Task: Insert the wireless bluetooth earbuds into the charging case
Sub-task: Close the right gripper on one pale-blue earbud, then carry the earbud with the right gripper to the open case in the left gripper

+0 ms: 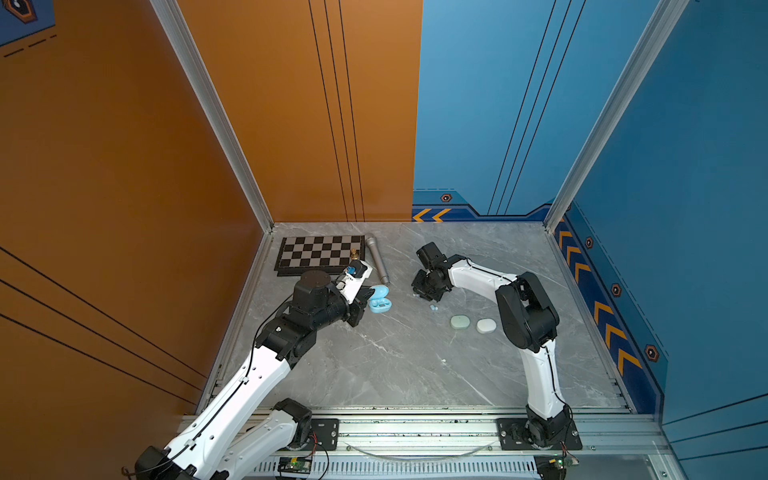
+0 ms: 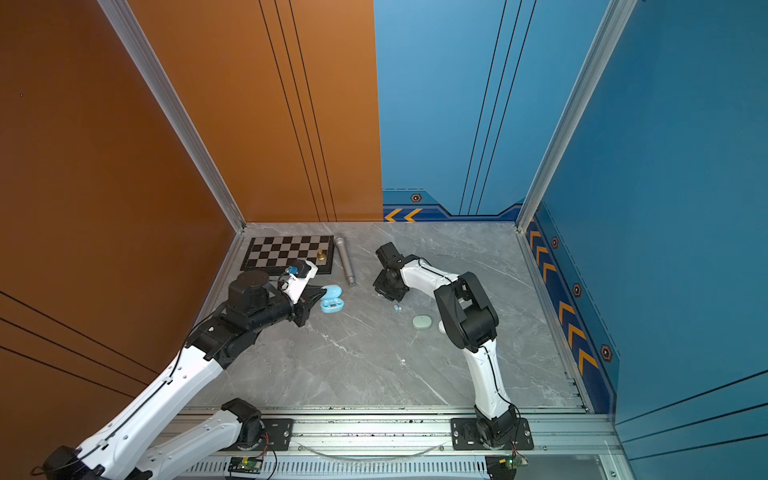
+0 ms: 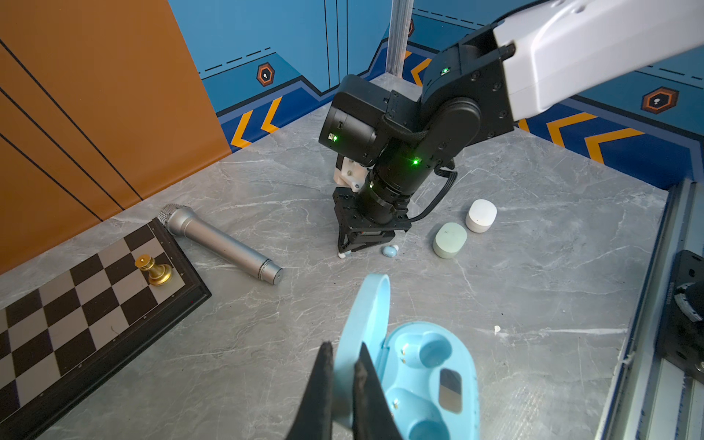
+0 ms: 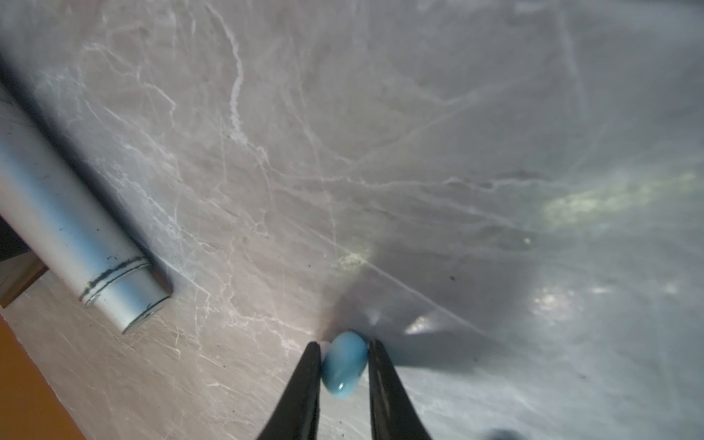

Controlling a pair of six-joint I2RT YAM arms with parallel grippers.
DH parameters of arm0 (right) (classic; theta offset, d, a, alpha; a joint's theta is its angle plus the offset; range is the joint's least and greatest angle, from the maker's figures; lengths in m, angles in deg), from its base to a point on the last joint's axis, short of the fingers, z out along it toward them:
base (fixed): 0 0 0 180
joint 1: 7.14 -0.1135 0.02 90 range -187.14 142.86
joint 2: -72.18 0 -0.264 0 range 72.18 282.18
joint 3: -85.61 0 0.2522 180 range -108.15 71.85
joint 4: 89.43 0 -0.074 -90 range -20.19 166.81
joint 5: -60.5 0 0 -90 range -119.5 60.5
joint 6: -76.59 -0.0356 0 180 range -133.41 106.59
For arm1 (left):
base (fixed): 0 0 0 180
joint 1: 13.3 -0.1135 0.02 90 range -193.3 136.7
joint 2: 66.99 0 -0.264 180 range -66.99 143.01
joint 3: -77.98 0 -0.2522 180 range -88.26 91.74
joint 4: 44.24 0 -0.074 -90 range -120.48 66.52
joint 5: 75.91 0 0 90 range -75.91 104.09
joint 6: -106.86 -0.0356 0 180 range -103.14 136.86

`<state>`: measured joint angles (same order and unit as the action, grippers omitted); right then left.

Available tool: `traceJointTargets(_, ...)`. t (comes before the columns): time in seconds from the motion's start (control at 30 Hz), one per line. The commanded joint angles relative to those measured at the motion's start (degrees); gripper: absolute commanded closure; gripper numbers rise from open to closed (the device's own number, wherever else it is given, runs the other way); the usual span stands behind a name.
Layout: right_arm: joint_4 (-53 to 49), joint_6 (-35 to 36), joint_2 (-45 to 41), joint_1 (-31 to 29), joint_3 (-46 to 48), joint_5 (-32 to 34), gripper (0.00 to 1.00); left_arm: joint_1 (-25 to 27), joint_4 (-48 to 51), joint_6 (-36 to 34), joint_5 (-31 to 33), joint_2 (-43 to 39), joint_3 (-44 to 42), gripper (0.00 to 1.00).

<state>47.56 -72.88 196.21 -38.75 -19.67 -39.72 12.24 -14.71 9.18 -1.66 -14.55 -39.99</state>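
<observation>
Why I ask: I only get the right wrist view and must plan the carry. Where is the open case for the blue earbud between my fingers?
Observer: In both top views the open blue charging case lies left of the right gripper and its blue earbud, beside the microphone's handle end.
Operator: Any bud already in it?
Observer: No; in the left wrist view both sockets are empty.
Operator: Will it slide when I press in?
Observer: Probably not: the left gripper is shut on its raised lid.
</observation>
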Motion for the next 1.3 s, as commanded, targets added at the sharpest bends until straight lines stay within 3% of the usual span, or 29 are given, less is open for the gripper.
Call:
traceJointTargets(0.0,0.07,-0.01,2.00,-0.04,-1.06,1.93,0.80,0.01,0.53,-0.22,0.58,-1.03,-0.81,1.00)
traceJointTargets(0.33,1.12,1.48,2.14,-0.09,-1.33,2.66,0.85,0.00,1.75,-0.93,1.13,-1.30,-0.52,1.00)
traceJointTargets(0.57,1.05,6.19,-1.57,-0.01,-1.13,3.56,0.87,0.01,1.49,-1.02,1.33,0.03,-0.57,1.00)
traceJointTargets(0.87,-2.90,20.31,-14.65,0.68,3.46,-4.17,0.87,0.10,-13.71,-1.37,3.69,7.05,-3.90,1.00)
traceJointTargets(1.03,-5.46,28.34,-23.61,0.28,6.64,-8.88,0.87,0.46,-20.60,-2.67,-0.29,13.75,-2.54,1.00)
traceJointTargets(1.27,-5.56,32.12,-34.17,-0.43,10.77,-12.94,0.87,2.18,-25.61,-4.90,-4.64,20.46,1.30,1.00)
